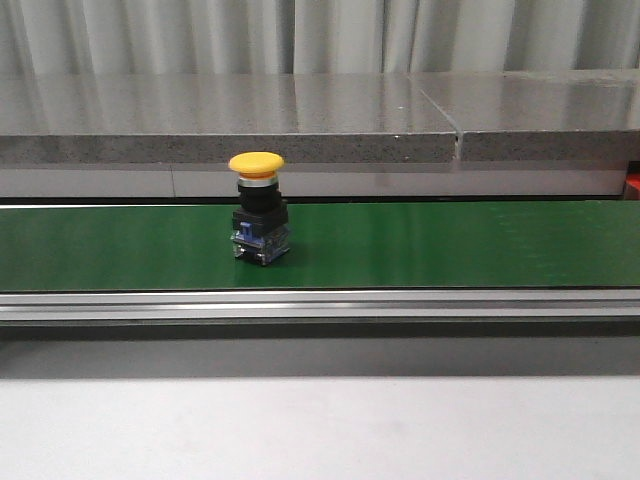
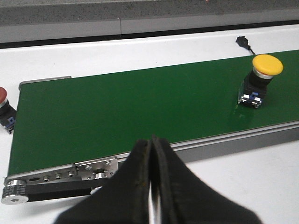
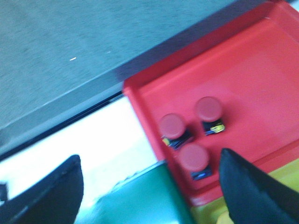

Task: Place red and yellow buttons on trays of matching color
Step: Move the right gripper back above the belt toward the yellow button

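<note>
A yellow button [image 1: 258, 205] with a black base stands upright on the green conveyor belt [image 1: 450, 245]. The left wrist view shows the same yellow button [image 2: 261, 79] far along the belt, and a red button [image 2: 3, 109] off the belt's end on the white table. My left gripper [image 2: 152, 142] is shut with nothing in it, short of the belt's near rail. My right gripper [image 3: 149, 163] is open above the belt's end, beside the red tray [image 3: 261, 70], which holds three red buttons [image 3: 194, 158]. A corner of the yellow tray [image 3: 210, 212] shows next to it.
A grey stone ledge [image 1: 230, 120] runs behind the belt, with a curtain behind it. The belt's metal rail [image 1: 320, 303] lies along its near side. A small black connector [image 2: 243, 42] with a cable lies on the white table past the belt.
</note>
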`<state>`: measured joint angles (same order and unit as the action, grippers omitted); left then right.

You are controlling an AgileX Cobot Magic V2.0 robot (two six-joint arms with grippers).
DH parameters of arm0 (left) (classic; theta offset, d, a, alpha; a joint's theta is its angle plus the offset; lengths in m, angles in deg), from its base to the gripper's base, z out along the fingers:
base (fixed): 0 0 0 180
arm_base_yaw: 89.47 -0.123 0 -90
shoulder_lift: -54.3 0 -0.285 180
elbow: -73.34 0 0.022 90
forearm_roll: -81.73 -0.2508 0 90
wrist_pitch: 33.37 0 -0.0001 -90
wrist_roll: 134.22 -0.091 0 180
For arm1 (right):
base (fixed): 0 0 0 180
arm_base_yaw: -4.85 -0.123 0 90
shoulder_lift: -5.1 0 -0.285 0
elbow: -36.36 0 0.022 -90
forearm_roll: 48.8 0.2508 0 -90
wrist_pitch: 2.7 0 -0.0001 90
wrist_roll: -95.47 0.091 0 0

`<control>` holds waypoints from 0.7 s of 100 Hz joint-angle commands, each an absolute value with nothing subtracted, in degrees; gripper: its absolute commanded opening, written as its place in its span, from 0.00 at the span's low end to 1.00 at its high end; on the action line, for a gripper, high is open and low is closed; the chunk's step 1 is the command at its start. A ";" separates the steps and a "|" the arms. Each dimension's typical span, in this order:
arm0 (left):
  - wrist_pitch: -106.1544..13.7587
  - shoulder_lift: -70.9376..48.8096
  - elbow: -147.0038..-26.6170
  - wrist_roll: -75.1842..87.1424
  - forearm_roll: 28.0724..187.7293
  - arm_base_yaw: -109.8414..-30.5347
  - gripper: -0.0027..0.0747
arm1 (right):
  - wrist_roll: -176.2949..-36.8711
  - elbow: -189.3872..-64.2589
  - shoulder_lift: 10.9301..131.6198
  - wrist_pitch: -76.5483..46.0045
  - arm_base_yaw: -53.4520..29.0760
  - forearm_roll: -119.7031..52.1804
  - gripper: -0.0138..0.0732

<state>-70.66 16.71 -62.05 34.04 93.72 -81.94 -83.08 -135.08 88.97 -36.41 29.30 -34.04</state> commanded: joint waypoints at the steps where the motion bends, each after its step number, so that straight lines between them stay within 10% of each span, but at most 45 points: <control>1: -66.85 16.51 -63.72 34.55 94.98 -81.50 0.01 | -86.67 -134.90 83.14 -35.31 26.04 -34.06 0.84; 70: -66.85 16.51 -63.72 34.55 94.98 -81.50 0.01 | -89.53 -136.85 83.61 -52.56 -2.98 -34.11 0.84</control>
